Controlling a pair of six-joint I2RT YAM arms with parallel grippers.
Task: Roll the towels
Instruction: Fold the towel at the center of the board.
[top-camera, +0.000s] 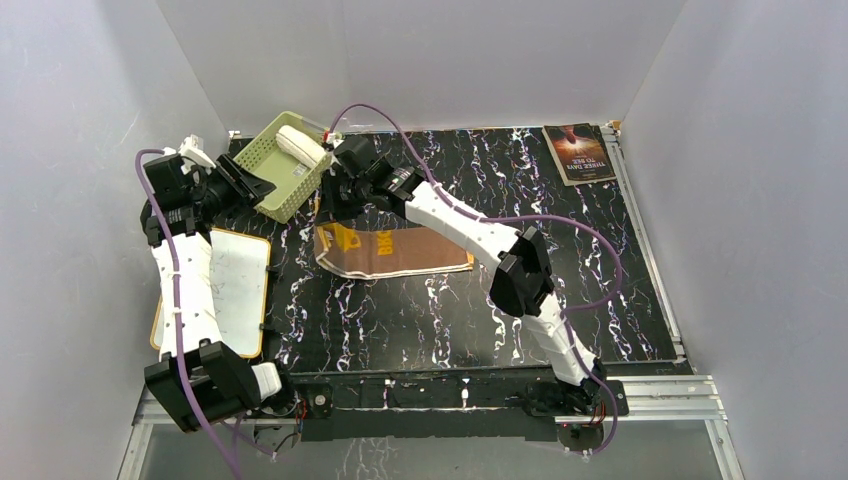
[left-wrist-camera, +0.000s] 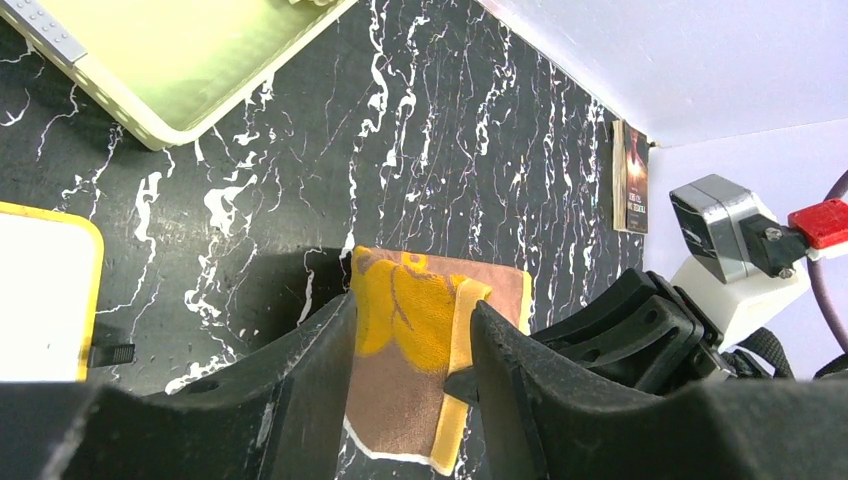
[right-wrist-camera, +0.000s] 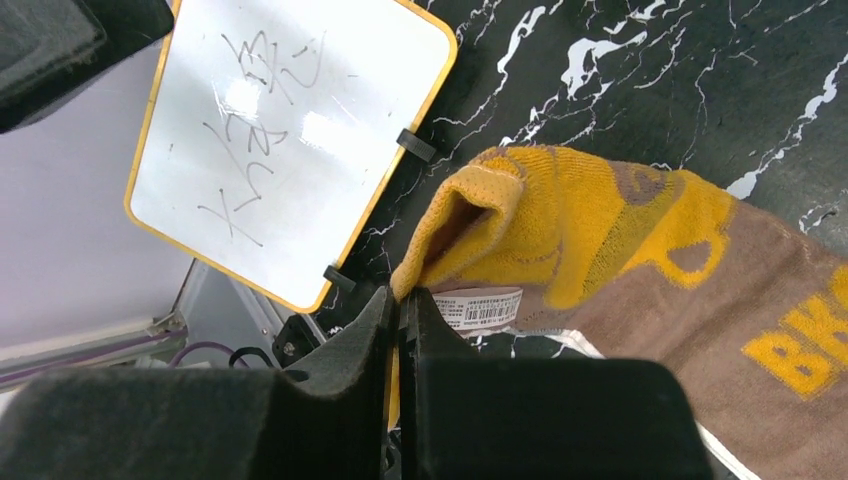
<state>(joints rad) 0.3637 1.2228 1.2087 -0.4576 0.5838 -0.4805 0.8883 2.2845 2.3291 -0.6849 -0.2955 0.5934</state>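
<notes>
R pincer (right-wrist-camera: 403, 297) is pressed tight on the mustard edge of the yellow-brown towel (right-wrist-camera: 620, 250), right by its barcode tag (right-wrist-camera: 480, 305). That corner is lifted & curled over into a small pocket. The rest of it lies flat approx mid-table on the black marbled table (top-camera: 450, 310), brown side up w/ yellow lettering. L pincer (left-wrist-camera: 412, 305) is partly open, nothing in it, hanging over the table beside the pale green basket (top-camera: 262, 150). The cream-white towel (top-camera: 300, 147) sits rolled inside that basket. A whiteboard (top-camera: 240, 285) lies partly under the L arm (top-camera: 185, 290), and a book (top-camera: 580, 152) is in the far R corner.
</notes>
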